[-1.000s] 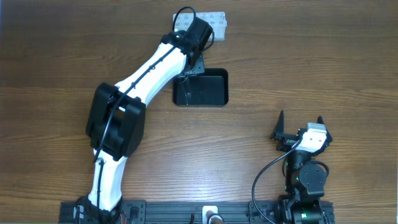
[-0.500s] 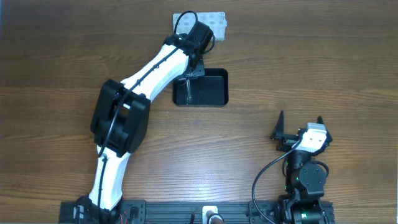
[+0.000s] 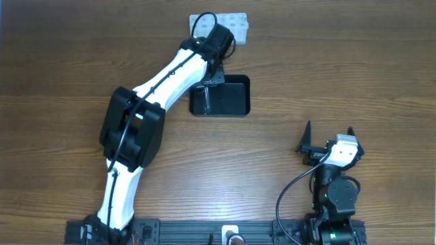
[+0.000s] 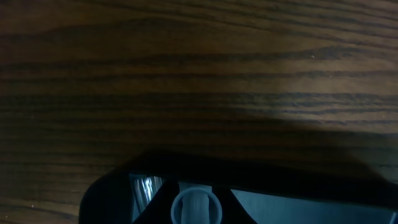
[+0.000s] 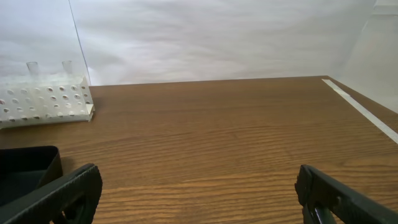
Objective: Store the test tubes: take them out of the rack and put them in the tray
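The black tray (image 3: 230,103) lies on the tabletop (image 3: 354,61). The left jaws hang low over the tray's left end, clenched on a test tube (image 4: 196,208). The tube's round end shows between them, just inside the tray's rim. Beyond the tray, on the side away from the arms' bases, stands the white rack (image 5: 43,101), apart from the tray, with two more tubes (image 5: 31,67) (image 5: 66,65) upright in its holes. The right jaws are spread wide and hold nothing, well apart from the tray, toward the right arm's base.
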